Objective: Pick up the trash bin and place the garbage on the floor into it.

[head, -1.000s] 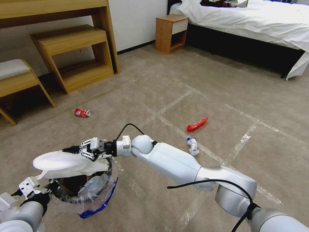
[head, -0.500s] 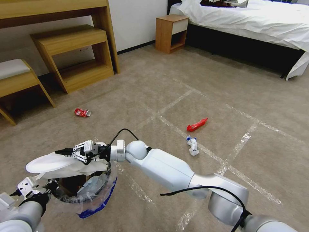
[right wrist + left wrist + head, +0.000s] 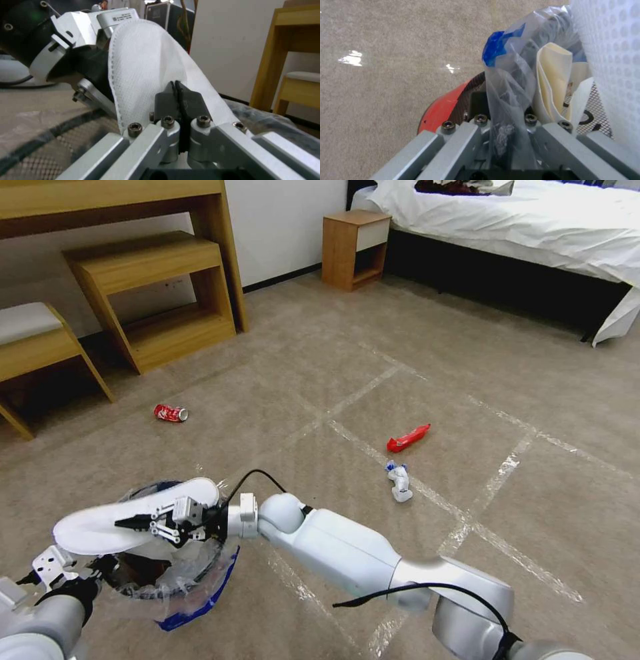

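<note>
- A wooden desk (image 3: 113, 197) stands against the wall at the far left, with a stepped wooden shelf unit (image 3: 157, 293) under its near end.
- A wooden stool with a pale cushioned seat (image 3: 30, 337) stands beside the shelf unit, at the picture's left edge.
- A small wooden nightstand (image 3: 353, 247) with a white drawer front and an open lower compartment stands against the white wall (image 3: 283, 223), just beside the bed.
- The bed (image 3: 527, 227) has a dark base and a white sheet hanging over its side; something dark and rumpled lies on top near the head end.
</note>
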`<state>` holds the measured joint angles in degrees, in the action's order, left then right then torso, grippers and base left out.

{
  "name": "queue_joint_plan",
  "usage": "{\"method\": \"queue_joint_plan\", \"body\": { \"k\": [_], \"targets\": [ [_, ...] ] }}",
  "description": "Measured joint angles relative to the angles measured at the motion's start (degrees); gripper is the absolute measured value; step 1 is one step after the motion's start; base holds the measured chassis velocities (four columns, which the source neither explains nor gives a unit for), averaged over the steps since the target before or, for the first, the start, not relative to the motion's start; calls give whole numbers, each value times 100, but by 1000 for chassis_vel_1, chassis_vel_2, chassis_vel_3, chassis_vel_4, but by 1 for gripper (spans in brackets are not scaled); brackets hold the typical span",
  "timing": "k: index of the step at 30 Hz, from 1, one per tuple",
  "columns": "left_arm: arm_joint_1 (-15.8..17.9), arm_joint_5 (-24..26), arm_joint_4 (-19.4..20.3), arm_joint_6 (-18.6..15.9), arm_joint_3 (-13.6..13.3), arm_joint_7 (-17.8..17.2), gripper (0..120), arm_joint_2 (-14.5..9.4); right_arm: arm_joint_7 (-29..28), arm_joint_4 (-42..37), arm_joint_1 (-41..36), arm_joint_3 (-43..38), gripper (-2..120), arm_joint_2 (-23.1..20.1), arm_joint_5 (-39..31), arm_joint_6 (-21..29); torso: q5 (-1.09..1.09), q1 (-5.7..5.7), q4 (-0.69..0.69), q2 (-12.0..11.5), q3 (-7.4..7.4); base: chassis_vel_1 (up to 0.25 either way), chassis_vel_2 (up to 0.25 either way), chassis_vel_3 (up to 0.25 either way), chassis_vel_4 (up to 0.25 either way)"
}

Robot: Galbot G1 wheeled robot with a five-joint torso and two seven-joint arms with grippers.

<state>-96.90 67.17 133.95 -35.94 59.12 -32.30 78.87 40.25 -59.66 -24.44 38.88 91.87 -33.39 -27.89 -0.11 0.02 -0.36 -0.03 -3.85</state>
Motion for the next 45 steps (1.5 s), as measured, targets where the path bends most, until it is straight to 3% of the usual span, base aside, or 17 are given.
{"method": "queue_joint_plan", "body": {
  "k": [45],
  "targets": [
    [55, -4, -98, 13, 5, -30, 0, 1, -198, 214, -241, 20, 0, 25, -213, 136, -1, 0, 0, 0, 0, 0, 0, 0, 0]
  ]
}}
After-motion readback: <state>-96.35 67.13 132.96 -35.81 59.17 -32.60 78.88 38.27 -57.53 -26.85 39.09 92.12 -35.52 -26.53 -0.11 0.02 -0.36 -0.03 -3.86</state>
